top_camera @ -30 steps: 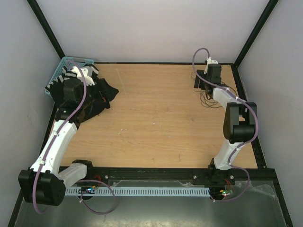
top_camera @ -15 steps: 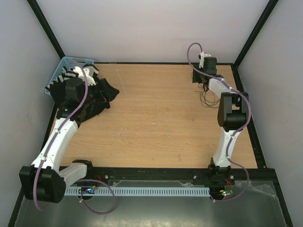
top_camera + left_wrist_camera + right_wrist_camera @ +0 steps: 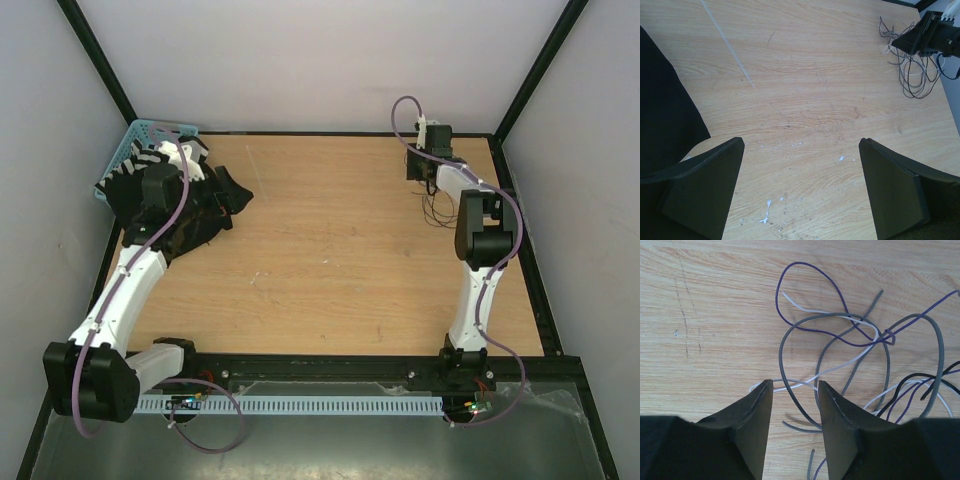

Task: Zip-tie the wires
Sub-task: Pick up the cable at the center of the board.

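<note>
Right claw (image 3: 793,385) narrow at the wires (image 3: 875,337); left claw (image 3: 801,142) wide (blue basket (image 3: 150,128) beside black cloth (image 3: 215,205)).

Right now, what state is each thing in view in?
wires: loose tangle on the table, untied.
zip tie: flat on the table, unused.
left hand: open wide, empty.
right hand: slightly open over the wires, gripping nothing.
black cloth: crumpled.
</note>
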`<state>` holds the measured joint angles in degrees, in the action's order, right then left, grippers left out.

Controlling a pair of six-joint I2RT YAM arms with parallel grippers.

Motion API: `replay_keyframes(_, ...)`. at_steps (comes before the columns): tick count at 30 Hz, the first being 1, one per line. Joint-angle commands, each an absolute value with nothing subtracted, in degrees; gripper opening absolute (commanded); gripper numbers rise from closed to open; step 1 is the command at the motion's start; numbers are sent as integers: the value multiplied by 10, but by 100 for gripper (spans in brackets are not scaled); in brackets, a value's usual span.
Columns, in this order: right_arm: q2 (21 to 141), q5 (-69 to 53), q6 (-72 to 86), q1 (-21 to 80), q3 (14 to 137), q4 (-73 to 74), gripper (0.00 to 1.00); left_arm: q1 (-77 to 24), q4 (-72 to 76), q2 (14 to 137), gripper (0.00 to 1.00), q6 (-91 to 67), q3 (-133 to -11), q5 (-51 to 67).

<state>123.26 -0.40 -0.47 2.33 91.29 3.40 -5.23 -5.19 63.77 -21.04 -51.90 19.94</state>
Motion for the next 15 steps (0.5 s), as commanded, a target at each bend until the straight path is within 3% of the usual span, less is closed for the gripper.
replay_keyframes(1, 1244, 5, -11, 24, 940, 46, 48, -54, -50, 643, 99, -209, -526, 204)
replay_keyframes(4, 1237, 5, -11, 24, 940, 49, 38, -54, -51, 645, 99, -209, -527, 204)
replay_keyframes(9, 1213, 4, -11, 23, 936, 53, 10, -54, -50, 647, 99, -211, -528, 205)
replay_keyframes(13, 1178, 2, -11, 24, 928, 59, 0, -54, -50, 644, 99, -214, -530, 211)
replay_keyframes(15, 1153, 2, -9, 24, 922, 65, 0, -55, -50, 641, 99, -218, -532, 215)
